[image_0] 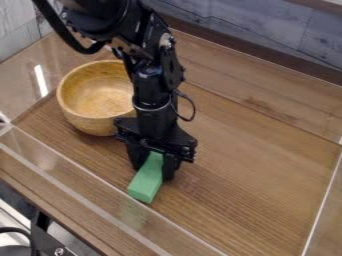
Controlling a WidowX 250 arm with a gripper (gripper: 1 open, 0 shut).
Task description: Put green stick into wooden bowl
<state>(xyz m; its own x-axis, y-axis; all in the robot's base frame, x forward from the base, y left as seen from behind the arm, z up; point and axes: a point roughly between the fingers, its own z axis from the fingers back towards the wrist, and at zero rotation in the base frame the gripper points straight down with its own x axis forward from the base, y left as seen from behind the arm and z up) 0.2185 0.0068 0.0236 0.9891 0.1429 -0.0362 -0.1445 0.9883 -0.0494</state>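
There is one green stick [147,180], a single flat bright green block. There is one wooden bowl [96,97], round and light tan. One robot arm [138,55] is in view, carrying one gripper [156,160], and everything sits on one wooden table [254,140] enclosed by one clear wall [80,190] around its edges.

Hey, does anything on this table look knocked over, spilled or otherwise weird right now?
Nothing stands out. The bowl sits upright and empty on the table, and the gripper is shut on the far end of the green stick, which looks intact.
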